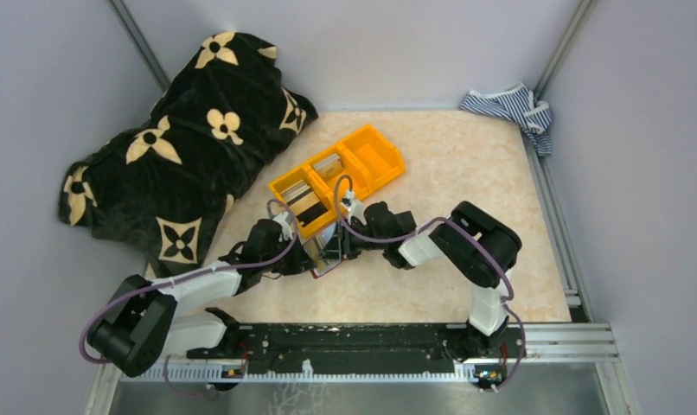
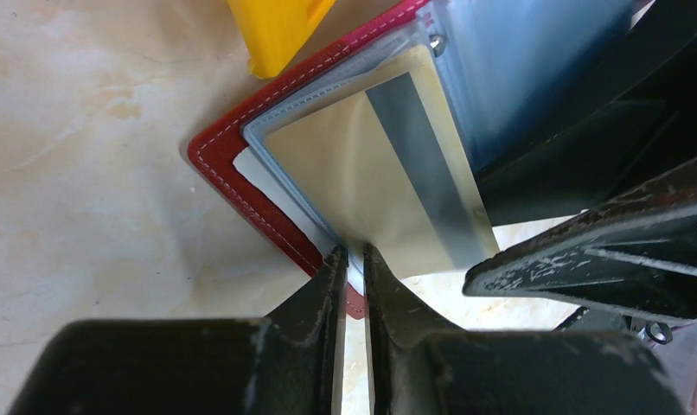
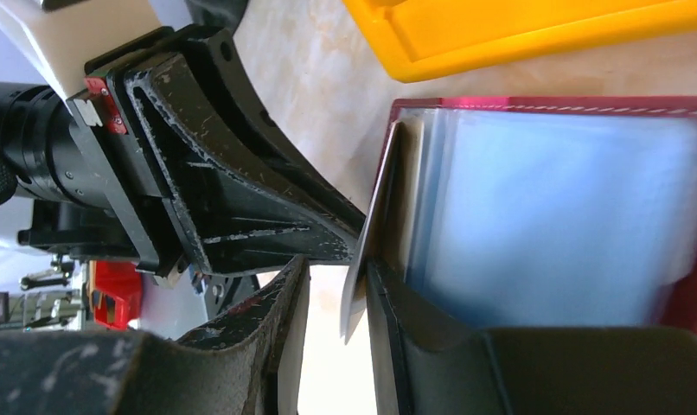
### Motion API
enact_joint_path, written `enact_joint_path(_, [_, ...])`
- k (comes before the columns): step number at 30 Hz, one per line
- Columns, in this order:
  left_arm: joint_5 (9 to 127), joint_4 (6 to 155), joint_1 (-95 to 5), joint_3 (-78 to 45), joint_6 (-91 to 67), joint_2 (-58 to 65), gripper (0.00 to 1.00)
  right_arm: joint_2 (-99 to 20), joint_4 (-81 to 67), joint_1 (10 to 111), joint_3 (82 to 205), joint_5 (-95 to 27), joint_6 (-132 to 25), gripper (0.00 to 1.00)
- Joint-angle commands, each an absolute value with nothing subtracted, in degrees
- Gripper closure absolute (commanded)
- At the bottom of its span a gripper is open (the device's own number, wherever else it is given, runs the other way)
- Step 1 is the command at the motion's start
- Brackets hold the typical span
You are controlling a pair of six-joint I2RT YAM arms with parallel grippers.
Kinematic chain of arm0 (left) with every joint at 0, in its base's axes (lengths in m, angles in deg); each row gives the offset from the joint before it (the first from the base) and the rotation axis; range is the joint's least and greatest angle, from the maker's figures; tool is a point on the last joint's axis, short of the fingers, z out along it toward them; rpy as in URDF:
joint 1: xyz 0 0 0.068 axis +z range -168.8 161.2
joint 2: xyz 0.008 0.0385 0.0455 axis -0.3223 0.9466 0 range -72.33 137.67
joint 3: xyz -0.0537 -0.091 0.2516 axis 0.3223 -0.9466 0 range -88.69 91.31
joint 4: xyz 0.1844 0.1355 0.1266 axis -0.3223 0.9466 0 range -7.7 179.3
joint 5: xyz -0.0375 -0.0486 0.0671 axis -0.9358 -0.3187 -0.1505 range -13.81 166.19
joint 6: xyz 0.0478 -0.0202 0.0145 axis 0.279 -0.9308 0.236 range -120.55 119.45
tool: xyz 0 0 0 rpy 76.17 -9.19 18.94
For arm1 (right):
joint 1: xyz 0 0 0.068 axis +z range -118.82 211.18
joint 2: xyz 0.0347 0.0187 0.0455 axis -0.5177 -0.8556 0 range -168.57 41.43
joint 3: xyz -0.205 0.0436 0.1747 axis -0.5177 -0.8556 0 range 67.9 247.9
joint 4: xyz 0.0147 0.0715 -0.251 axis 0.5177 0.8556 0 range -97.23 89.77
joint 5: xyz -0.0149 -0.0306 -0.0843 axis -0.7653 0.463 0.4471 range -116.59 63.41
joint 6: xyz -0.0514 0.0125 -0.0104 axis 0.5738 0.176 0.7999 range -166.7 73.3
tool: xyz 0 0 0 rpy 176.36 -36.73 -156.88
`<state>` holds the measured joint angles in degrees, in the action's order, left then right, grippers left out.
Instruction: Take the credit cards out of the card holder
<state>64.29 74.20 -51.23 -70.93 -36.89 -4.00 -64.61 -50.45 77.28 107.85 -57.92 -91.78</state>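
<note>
Left gripper [image 2: 353, 255] is pinching the card holder [image 2: 233, 130] by its edge; right gripper [image 3: 335, 272], jaws slightly parted, is straddling the beige card [image 2: 354, 173] jutting rightward.

You're in a lab test cell. Plain walls [image 1: 42, 78] box in the table [image 1: 466, 173], aluminium rail [image 1: 557, 333] at the bottom.

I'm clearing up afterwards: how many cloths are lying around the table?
2. A black blanket with cream flowers is bunched at the far left; a blue-striped cloth lies crumpled in the far right corner. More could hide beneath the blanket.
</note>
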Motion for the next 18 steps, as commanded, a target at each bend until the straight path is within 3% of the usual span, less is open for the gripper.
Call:
enact_joint_path(1, [63.5, 76.7, -52.0, -71.5, -35.6, -1.6, 0.83, -65.8, -58.6, 79.7, 110.1, -64.8, -93.1, 0.69])
enact_joint_path(11, [64.0, 76.6, -52.0, -71.1, -35.4, -1.4, 0.83, -65.5, -50.6, 79.8, 109.9, -63.7, -87.9, 0.71])
enact_joint_path(18, [64.0, 76.2, -52.0, -71.4, -35.5, -1.1, 0.83, -63.0, -46.7, 79.4, 109.5, -62.6, -86.0, 0.88])
